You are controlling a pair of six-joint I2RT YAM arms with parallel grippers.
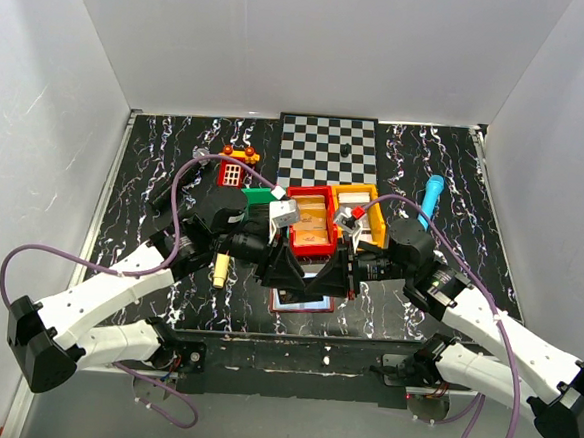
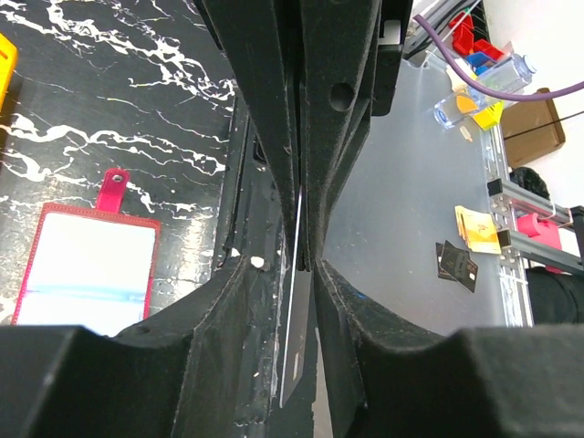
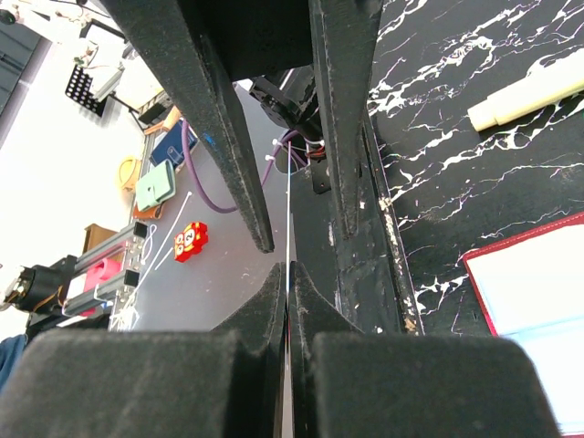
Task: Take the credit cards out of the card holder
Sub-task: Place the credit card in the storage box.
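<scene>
Pinching one end of a credit card (image 3: 288,210) flat between its pads, your right gripper (image 3: 286,270) is fully closed and holds the card on edge in the air, high above the card holder (image 2: 87,274) (both wrists hide the exact offset from overhead). Your left gripper (image 2: 295,269) meets it from the opposite end with its fingers partway apart. One finger sits on each side of the card, and as far as the right wrist view shows, neither touches a face.

Expect the card to be very light, stiff but springy, and slick on both faces. Squeezed across its faces it should sit firm, though a pull along its plane could let it slide out. Take it at the free end with the pads flat on both faces and well in from the corner, and close fully before the other side lets go.

You see the card almost edge-on as a thin sliver, and the face that shows from overhead looks black. The card holder lies open on the black marbled table (image 2: 137,91). It has a dark-red border, pale bluish glossy sleeves facing up and a pink-red tab (image 2: 114,187) at one short edge. I cannot tell whether other cards remain in those sleeves. Outward from the holder, a red bin (image 1: 310,220) stands just beyond it and a cream capped stick (image 1: 221,270) lies near its left side.
</scene>
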